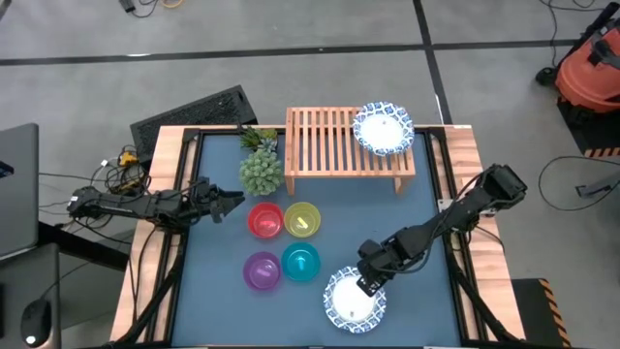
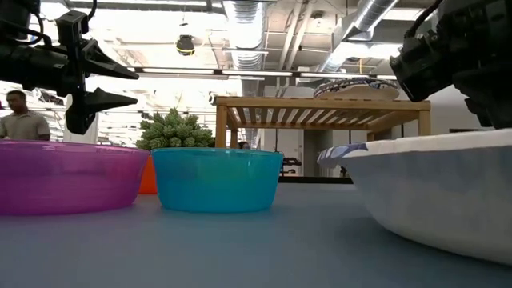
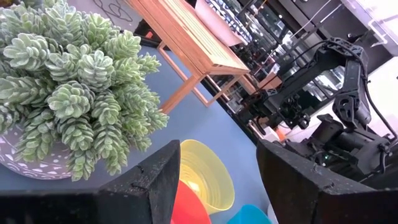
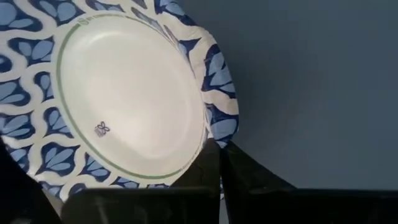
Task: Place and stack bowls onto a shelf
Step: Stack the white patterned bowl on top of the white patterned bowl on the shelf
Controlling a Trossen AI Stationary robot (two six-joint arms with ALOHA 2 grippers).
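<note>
- The left tool (image 1: 232, 203) is hovering over the left side of the desk (image 1: 426, 208), its fingers spread open and pointing right toward the spiky plant (image 1: 261, 172) and the small bowls.
- The red bowl (image 1: 265, 220) and the yellow bowl (image 1: 302, 219) are sitting side by side just right of that tool; the purple bowl (image 1: 262, 270) and the teal bowl (image 1: 300, 262) are sitting in a second row nearer the front edge. All four are standing upright, mouths up.
- The shelf (image 1: 329, 145) is standing at the back of the desk with its long side running left to right and its slats running front to back.
- One white bowl with a blue rim (image 1: 383, 128) is resting upright on the right end of the shelf.
- Another white bowl (image 1: 355, 301) is sitting at the front of the desk, right of the teal one; a small printed mark (image 4: 102, 129) is showing inside it, too small to read.
- The right tool (image 1: 372, 281) is sitting at this bowl's upper right rim, with one finger over the inside and one outside the edge; it is clamping the rim.
</note>
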